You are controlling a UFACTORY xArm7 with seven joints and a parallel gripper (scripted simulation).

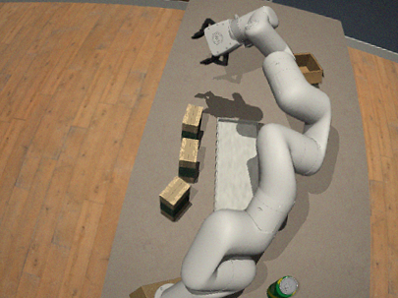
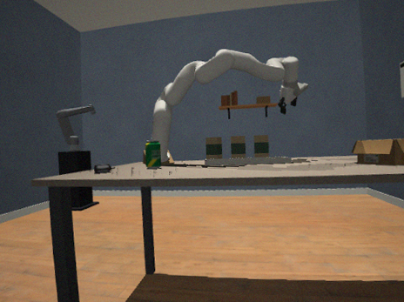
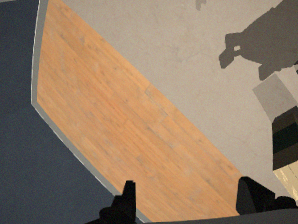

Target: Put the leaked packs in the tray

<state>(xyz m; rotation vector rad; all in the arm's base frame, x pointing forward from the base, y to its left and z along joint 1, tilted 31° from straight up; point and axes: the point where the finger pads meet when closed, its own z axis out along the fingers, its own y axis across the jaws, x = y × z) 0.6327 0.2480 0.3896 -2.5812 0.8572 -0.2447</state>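
Nearby, three coffee packs [image 1: 186,157] standing in a row on the desk [image 1: 342,228], just beside the tray [image 1: 232,163]. Farther off, raised high over the far end, fingers [image 1: 206,48] spread wide, holding nothing.

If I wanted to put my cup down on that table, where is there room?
Bare stretches: between the gripper and the first of the coffee packs, and the right edge between the cardboard box and the green can. It is crowded where the packs stand beside the tray, under the arm.
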